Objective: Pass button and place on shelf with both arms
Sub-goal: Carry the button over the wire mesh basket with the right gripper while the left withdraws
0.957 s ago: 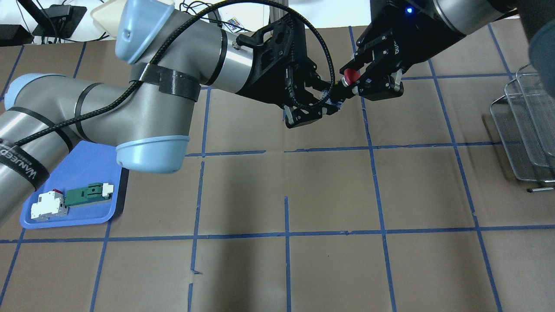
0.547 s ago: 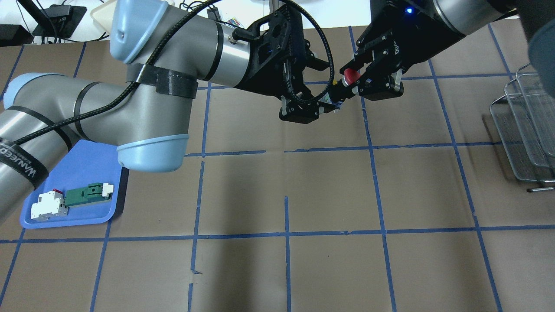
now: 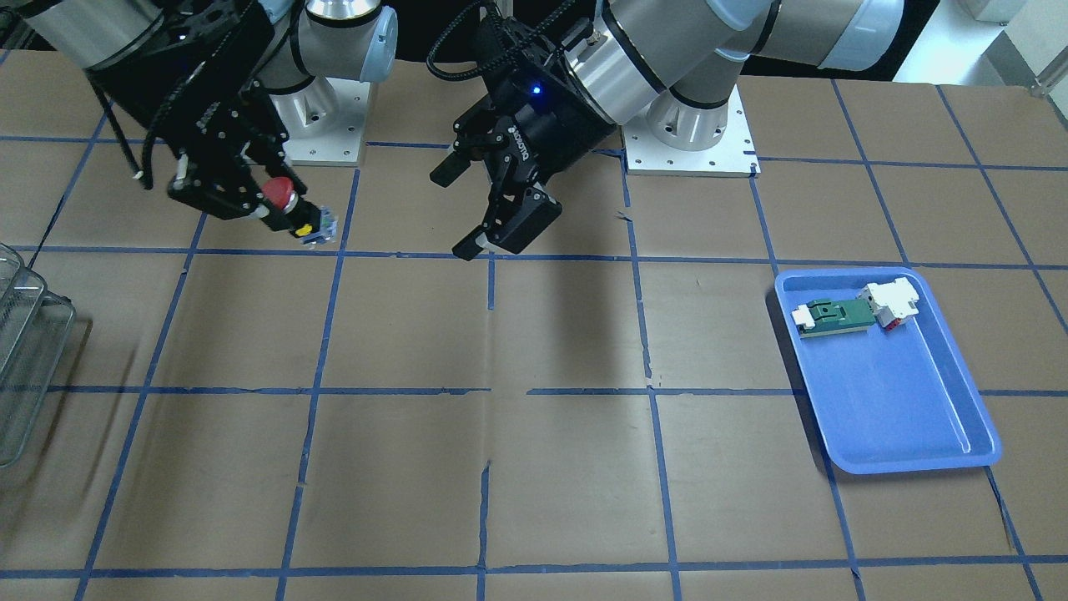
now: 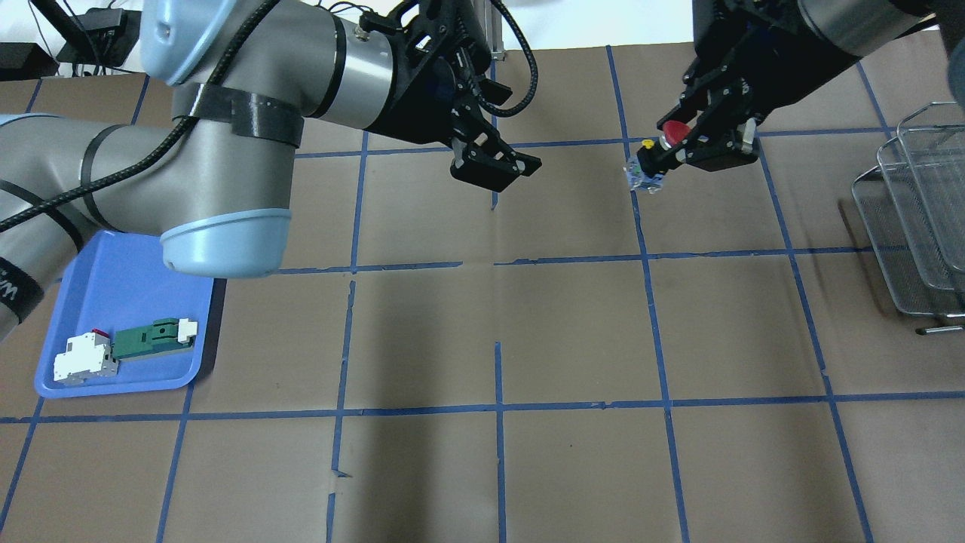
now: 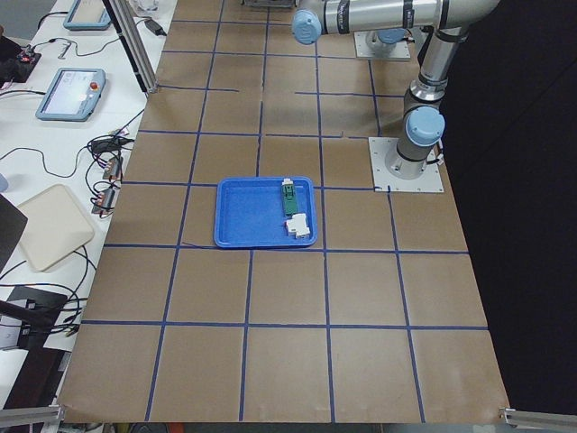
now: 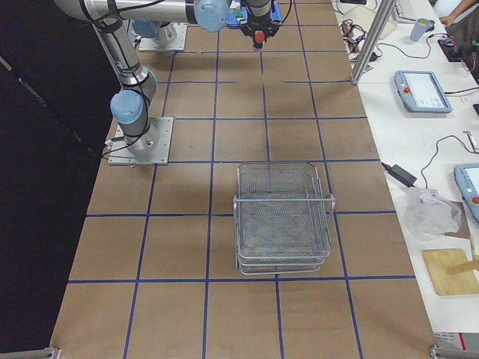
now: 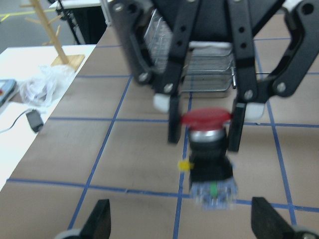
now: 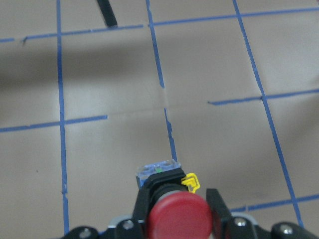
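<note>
Right jaws: clamped on the button (image 4: pixel 657 153) just under its red cap. The base hangs free, ready to set down.
Left jaws: apart and empty, well clear at the button's 9 o'clock. The pass looks done.
Button: in the air above the counter (image 4: pixel 573 324), about 1 o'clock from its centre seen from overhead.
Shelf (image 4: pixel 916 219): at 3 o'clock on the right arm's (image 4: pixel 852 23) side, likely why that arm carries.
Next: probably swing towards 3 o'clock, clearing the rim.

My right gripper (image 8: pixel 177 199) clamped on button (image 8: pixel 175 219): red cap facing lens, yellow tab (image 8: pixel 190 182) at right, clear base pointing away. Brown table (image 8: pixel 109 74) with blue tape grid beyond.
</note>
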Available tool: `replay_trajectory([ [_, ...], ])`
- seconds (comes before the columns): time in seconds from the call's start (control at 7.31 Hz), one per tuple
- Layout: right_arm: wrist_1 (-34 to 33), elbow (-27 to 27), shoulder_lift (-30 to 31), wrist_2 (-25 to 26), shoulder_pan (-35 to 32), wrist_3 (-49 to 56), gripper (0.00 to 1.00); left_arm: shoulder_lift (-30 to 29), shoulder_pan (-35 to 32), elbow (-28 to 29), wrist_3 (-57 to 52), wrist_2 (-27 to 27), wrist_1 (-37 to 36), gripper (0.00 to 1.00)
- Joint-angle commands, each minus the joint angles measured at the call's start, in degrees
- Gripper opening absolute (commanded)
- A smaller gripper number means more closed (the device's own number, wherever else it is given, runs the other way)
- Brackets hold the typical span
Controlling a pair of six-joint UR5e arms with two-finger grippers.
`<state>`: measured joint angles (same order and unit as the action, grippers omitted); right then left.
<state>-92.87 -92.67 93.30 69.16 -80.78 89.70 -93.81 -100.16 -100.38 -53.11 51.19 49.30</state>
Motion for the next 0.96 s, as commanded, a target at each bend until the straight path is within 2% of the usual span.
replay_trajectory([
  [0.0, -1.17, 1.08, -4.33, 11.83, 11.37, 6.86, 0.00, -1.28, 1.38, 2.27, 2.99, 9.32, 5.52, 1.00],
  [0.14, -7.96, 1.79, -8.09, 15.00, 16.22, 8.28, 0.00, -0.33, 1.81, 2.90, 3.80, 14.33, 11.46, 1.00],
  [0.27, -10.29, 2.32, -12.40, 17.30, 20.18, 10.91, 0.00, 0.64, 2.77, 3.78, 4.07, 19.77, 17.01, 1.00],
  [0.41, -10.31, 3.72, -13.92, 17.58, 23.62, 12.67, 0.00, 1.43, 3.83, 2.83, 5.11, 24.44, 18.11, 1.00],
  [0.55, -10.57, 5.82, -14.72, 20.72, 25.57, 17.91, 0.00, 1.79, 4.79, 3.25, 13.04, 27.10, 18.90, 1.00],
  [0.68, -10.58, 6.71, -16.03, 21.53, 25.93, 19.10, 0.00, 3.01, 6.37, 2.04, 18.95, 34.08, 19.43, 1.00],
  [0.82, -10.49, 6.80, -16.22, 21.63, 27.50, 19.37, 0.00, 3.89, 7.60, 1.85, 23.53, 35.55, 20.65, 1.00],
])
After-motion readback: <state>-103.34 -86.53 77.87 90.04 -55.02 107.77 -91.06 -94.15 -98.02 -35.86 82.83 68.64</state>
